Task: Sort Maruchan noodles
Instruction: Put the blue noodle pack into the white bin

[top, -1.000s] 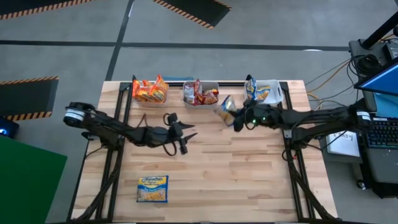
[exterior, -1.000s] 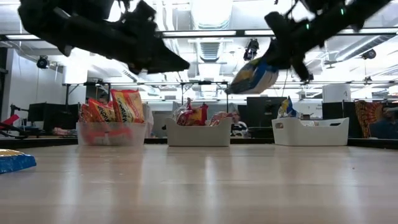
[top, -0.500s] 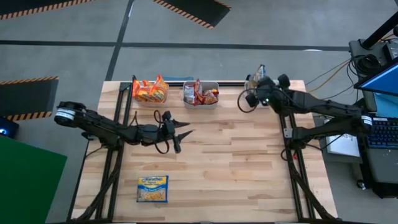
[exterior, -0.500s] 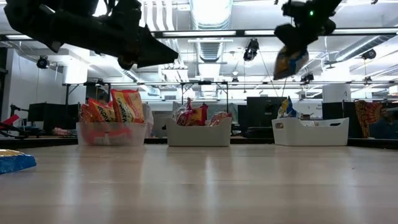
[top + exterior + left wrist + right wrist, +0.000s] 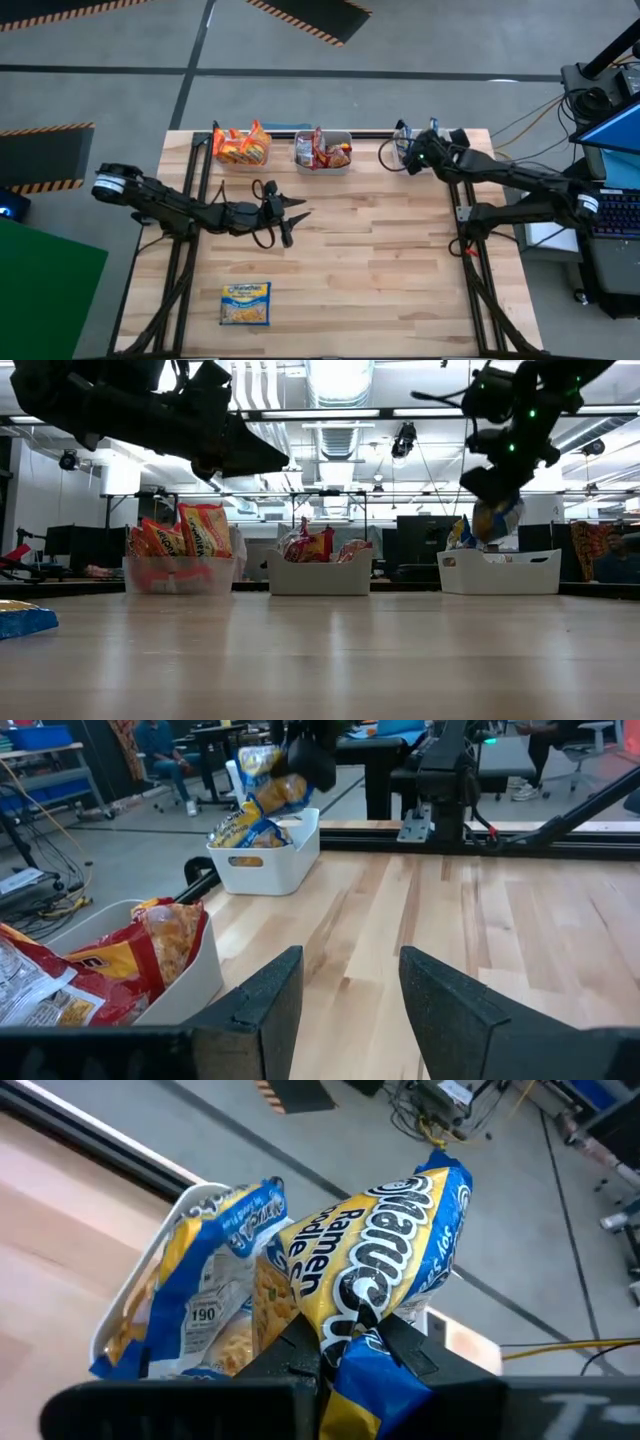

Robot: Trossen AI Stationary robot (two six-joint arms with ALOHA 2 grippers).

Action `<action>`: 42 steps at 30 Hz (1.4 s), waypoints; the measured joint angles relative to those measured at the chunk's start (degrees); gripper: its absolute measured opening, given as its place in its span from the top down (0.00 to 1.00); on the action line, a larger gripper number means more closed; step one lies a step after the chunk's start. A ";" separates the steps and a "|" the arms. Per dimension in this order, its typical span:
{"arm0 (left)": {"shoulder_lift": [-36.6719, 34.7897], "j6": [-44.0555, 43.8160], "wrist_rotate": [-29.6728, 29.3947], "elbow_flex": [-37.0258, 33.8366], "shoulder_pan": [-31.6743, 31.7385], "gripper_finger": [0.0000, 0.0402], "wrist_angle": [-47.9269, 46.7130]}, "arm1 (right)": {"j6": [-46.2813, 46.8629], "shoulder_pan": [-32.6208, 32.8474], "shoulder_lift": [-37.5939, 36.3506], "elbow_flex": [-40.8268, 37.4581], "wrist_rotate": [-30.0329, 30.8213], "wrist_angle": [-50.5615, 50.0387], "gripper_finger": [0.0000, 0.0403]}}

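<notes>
Along the table's (image 5: 330,260) far edge, from its left corner: three bins stood in a row, with one stray packet lying apart near the near-left corner.

Left bin (image 5: 240,160): held orange packets (image 5: 241,146) standing on edge.

Stray blue-and-yellow packet (image 5: 246,303): lay flat near the near-left corner, still unsorted.

Left gripper (image 5: 296,215): hung above the middle of the table, left of centre, fingers parted and empty; its arm stretched in low from the left edge, waiting.

Middle bin (image 5: 322,162): held red packets (image 5: 325,152), crumpled together.

Right gripper (image 5: 497,485): fingers clenched on a blue-and-yellow packet (image 5: 385,1295), pinched at one end so the rest stood out past the fingertips.

Right arm pose: reached from the right edge toward the far-right corner, wrist bent down over the bin.

White bin (image 5: 497,571): stood at the far-right corner and already held at least one blue-and-yellow packet (image 5: 215,1270); the held packet hung just above its rim.

Step in hand, as I judged it: dropping the blue packet into the white bin.

Doing it well: the packet should be centred over the opening and lowered past the rim before the fingers part, since crinkly plastic can catch on the wall or slide off the packets already inside.
</notes>
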 joint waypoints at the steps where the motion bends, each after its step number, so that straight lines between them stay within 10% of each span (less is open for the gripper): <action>1: 0.00 0.00 0.02 0.00 0.00 0.62 0.04 | -0.02 -0.27 0.02 -1.01 0.02 1.47 0.91; 16: 0.00 -0.26 0.00 0.09 0.02 0.62 0.20 | -3.28 -4.43 3.04 -13.95 -0.01 29.37 0.90; 42: 0.02 -3.74 0.02 0.09 0.04 0.62 -0.65 | 6.73 -2.41 3.88 3.38 -12.53 10.28 0.50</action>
